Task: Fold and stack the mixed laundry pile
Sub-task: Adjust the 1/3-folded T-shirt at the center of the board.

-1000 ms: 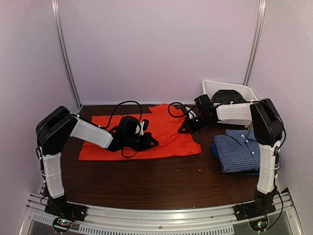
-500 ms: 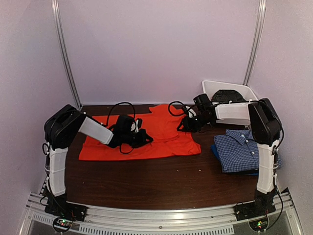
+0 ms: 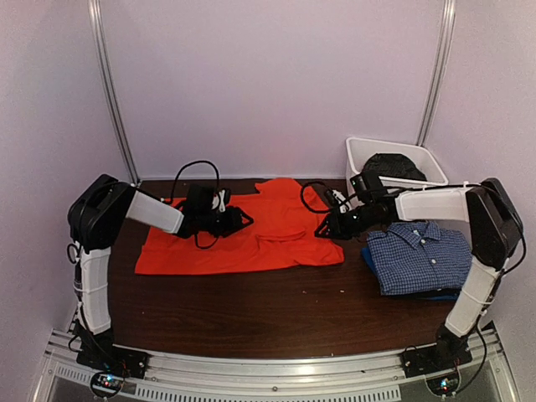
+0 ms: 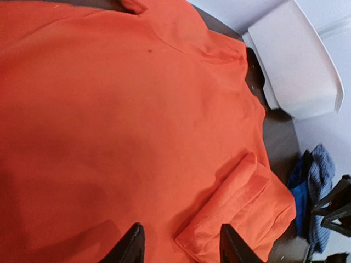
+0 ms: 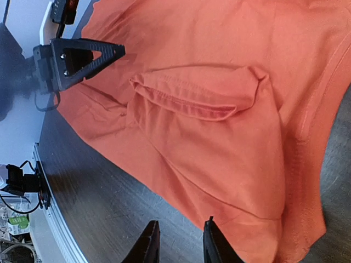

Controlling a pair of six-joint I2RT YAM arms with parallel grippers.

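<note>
The bright orange T-shirt [image 3: 251, 239] lies spread flat on the dark table, with one sleeve folded in on it [image 3: 280, 239]. My left gripper [image 3: 239, 219] hovers open over the shirt's back left part. In the left wrist view [image 4: 181, 246] the jaws stand wide apart over the orange cloth [image 4: 109, 109], beside the folded sleeve [image 4: 236, 211]. My right gripper [image 3: 327, 230] is open and empty at the shirt's right edge. In the right wrist view [image 5: 178, 244] it is over the table at the cloth's edge. The blue-and-white check shirt [image 3: 414, 255] lies folded at the right, on a blue piece [image 3: 369, 261].
A white tub [image 3: 358, 155] stands at the back right with a dark garment [image 3: 389, 165] in it; it also shows in the left wrist view [image 4: 296, 60]. Black cables trail from both wrists over the shirt. Bare table [image 3: 251, 310] lies in front of the shirt.
My left gripper has drawn back towards the rear left of the shirt. My right gripper has moved right and forward to the shirt's right edge. A folded sleeve now shows on the shirt.
</note>
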